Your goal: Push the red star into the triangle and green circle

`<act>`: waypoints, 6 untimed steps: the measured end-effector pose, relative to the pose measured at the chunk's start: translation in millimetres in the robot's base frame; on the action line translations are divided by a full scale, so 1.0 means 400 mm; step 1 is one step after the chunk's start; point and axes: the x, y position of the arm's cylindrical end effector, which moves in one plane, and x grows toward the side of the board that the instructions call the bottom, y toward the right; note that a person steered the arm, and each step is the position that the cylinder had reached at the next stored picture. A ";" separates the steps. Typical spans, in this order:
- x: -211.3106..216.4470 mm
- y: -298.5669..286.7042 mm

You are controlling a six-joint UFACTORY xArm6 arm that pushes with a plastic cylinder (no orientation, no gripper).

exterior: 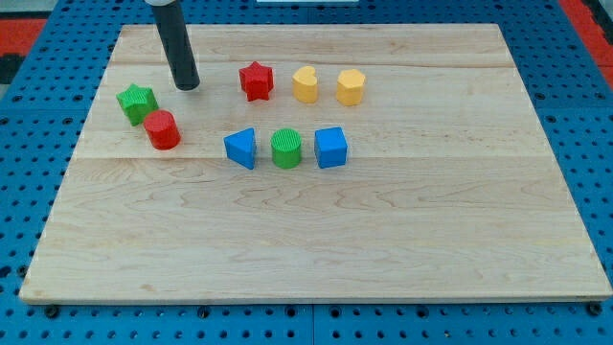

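The red star (256,81) lies on the wooden board near the view's top, left of centre. Below it stand the blue triangle (241,149) and, just to its right, the green circle (285,149). My tip (187,86) rests on the board to the left of the red star, with a gap of about a block's width between them. The rod rises from it toward the view's top left. The tip touches no block.
A blue cube (330,148) stands right of the green circle. A yellow heart (305,84) and a yellow hexagon (351,87) lie right of the red star. A green star (137,103) and a red cylinder (163,130) lie at the left. The board (402,240) sits on blue pegboard.
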 end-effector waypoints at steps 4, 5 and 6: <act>-0.114 0.162; -0.065 0.235; 0.079 0.212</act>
